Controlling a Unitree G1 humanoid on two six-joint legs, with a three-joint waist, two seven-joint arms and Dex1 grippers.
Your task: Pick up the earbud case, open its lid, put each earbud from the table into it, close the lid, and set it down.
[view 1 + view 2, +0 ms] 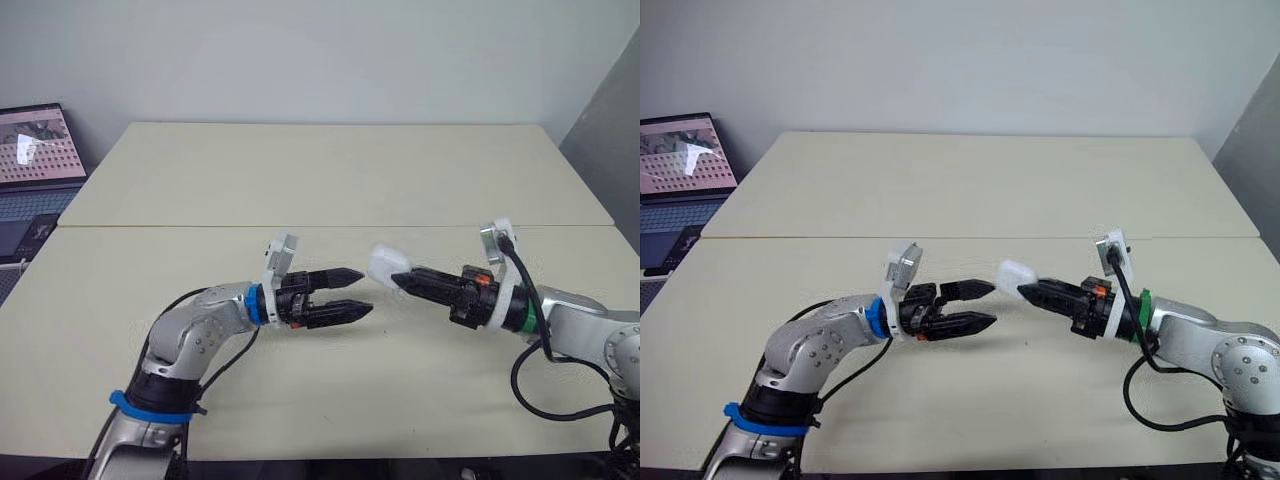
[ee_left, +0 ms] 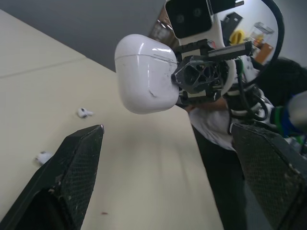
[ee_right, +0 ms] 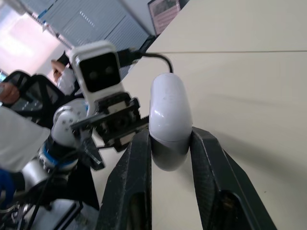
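My right gripper (image 1: 398,278) is shut on a white earbud case (image 1: 385,264) and holds it above the middle of the table, lid closed. In the right wrist view the case (image 3: 168,115) sits pinched between the two black fingers (image 3: 134,177). My left gripper (image 1: 364,292) is open and points at the case from a short gap to its left, touching nothing. The left wrist view shows the case (image 2: 144,72) straight ahead of the spread fingers (image 2: 72,172). Two small white earbuds (image 2: 84,113) (image 2: 43,157) lie apart on the table beyond.
The beige table (image 1: 330,170) is made of two tops joined by a seam across the middle. A laptop (image 1: 35,150) stands off the table's far left corner. A person in white (image 2: 211,129) is behind the robot.
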